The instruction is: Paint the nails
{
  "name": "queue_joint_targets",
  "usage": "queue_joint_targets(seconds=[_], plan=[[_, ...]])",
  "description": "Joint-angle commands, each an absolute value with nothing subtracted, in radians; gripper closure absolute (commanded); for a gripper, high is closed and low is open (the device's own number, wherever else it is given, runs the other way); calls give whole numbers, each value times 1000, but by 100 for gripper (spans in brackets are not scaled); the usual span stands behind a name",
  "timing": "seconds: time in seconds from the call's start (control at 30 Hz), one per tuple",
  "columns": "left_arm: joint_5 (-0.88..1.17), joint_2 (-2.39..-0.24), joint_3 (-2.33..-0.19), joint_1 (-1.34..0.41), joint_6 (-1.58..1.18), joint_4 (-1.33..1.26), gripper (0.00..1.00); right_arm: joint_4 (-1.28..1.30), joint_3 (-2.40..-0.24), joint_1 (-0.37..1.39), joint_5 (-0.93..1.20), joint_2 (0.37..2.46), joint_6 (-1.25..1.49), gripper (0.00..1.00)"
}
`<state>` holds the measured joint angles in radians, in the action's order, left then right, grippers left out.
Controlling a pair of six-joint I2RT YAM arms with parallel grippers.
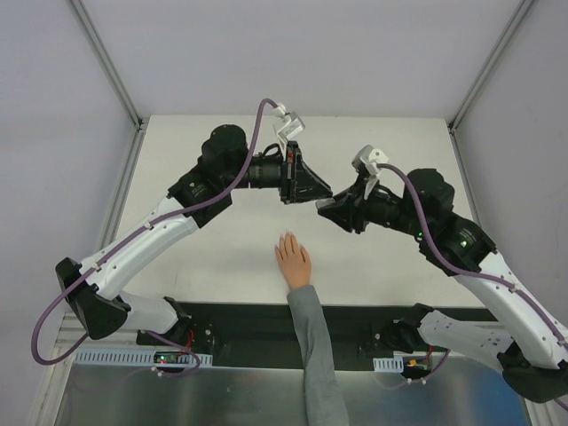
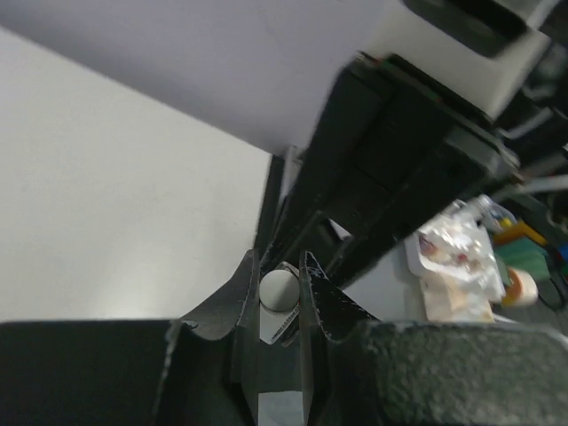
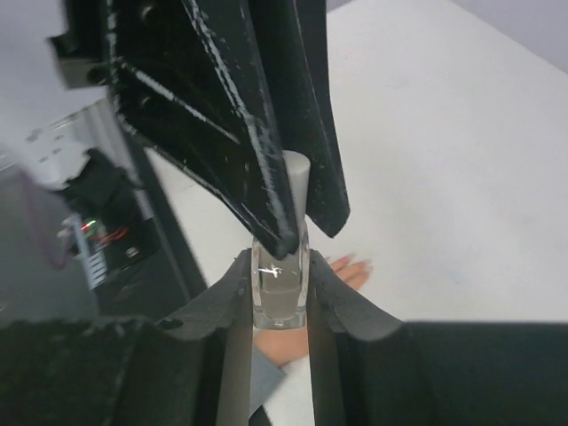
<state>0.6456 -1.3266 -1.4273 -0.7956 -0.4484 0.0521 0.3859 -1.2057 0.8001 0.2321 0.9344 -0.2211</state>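
Clamps small clear bottle [image 3: 280, 297], contents indiscernible, in closed right gripper [image 3: 280, 266], pinches its white cap [image 2: 278, 288] tight in left gripper [image 2: 279, 264], above nails [image 1: 286, 238] of hand [image 1: 292, 259] on table [image 1: 204, 142].

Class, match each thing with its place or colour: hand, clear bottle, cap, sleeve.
Things:
1 hand
2 clear bottle
3 cap
4 sleeve

Descriptions:
A grey
B clamped by the left gripper
C flat on the table
D clamped by the right gripper

Pairs: 1-C, 2-D, 3-B, 4-A
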Motion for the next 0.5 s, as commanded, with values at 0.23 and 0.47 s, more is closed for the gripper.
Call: queue_joint_targets(seconds=[0.23, 0.47], plan=[[1143, -1189, -1319, -799, -434, -272, 100, 135, -1135, 649, 1125, 890, -110, 99], [915, -1166, -1431, -784, -345, -11, 27, 297, -1196, 650, 910, 888, -205, 100]])
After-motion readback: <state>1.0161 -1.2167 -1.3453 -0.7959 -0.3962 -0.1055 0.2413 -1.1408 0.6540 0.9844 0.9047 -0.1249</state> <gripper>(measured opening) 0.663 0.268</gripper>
